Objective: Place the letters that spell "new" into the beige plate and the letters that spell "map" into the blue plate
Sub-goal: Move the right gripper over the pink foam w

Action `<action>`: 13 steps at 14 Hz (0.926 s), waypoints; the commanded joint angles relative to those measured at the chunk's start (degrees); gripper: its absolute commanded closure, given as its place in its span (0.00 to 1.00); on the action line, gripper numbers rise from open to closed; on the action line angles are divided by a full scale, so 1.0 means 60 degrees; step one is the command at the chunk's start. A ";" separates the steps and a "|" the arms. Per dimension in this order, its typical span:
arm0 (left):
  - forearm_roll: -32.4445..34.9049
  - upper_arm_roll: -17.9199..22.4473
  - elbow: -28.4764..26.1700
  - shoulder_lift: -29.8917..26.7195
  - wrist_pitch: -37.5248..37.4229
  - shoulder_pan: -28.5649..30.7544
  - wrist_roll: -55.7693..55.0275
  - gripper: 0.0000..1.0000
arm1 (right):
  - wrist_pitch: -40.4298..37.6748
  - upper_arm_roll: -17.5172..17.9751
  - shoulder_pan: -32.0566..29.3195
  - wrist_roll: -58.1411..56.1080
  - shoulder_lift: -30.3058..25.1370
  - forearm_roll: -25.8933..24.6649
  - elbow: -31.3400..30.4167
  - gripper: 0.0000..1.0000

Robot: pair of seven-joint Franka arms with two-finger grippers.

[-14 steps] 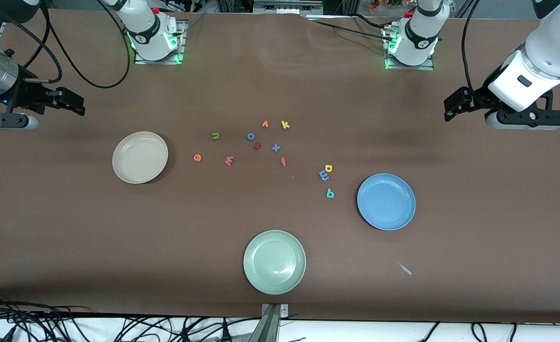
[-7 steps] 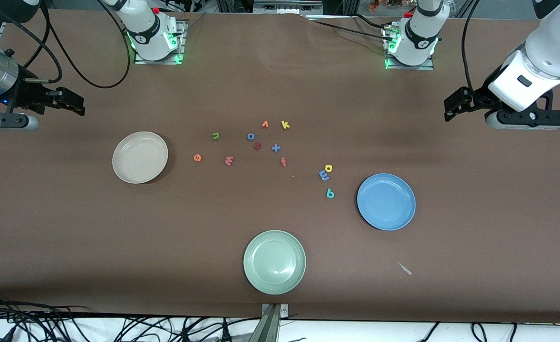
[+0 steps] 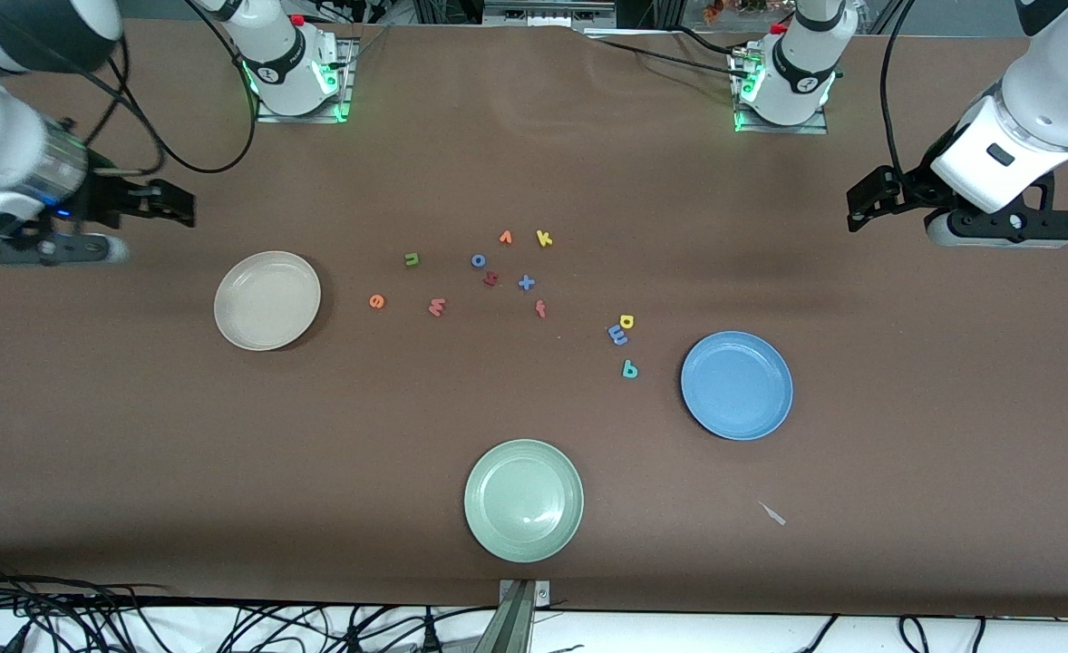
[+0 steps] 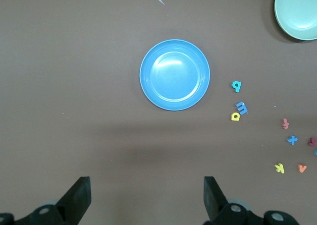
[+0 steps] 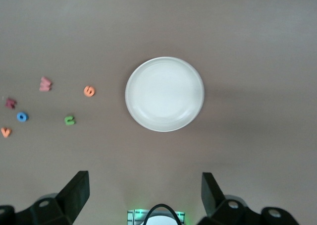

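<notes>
Both grippers hang with fingers spread and nothing between them: the right gripper (image 3: 164, 204) above the table's (image 3: 135, 453) edge at the right arm's end, near the beige plate (image 3: 267, 300), and the left gripper (image 3: 874, 199) above the edge at the left arm's end. Green "n" (image 3: 412, 260), orange "e" (image 3: 376, 301) and salmon "w" (image 3: 436, 307) lie mid-table beside the beige plate; yellow "a" (image 3: 626, 321), apparently touching blue "m" (image 3: 618, 336), and teal "p" (image 3: 629, 368) lie beside the blue plate (image 3: 736, 385). Both plates hold nothing.

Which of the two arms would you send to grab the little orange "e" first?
The right one, probably. Its open right gripper hangs at the beige plate's end of the table, and the orange "e" lies on the table beside that plate. The open left gripper waits up by the blue plate's end.
</notes>
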 commanded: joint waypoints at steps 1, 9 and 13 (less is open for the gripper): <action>0.0230 0.0000 0.0233 0.0046 -0.0210 -0.0018 -0.0093 0.00 | -0.0065 -0.0029 0.0921 -0.0024 0.0726 -0.0219 0.0175 0.00; 0.0230 -0.0015 0.0233 0.0046 -0.0210 -0.0018 -0.0079 0.00 | 0.2772 0.0001 0.2826 0.3124 0.2177 0.0441 -0.0878 0.00; 0.0230 -0.0015 0.0233 0.0046 -0.0210 -0.0018 -0.0079 0.00 | 0.6021 0.0380 0.3164 0.4997 0.2207 0.0427 -0.2839 0.00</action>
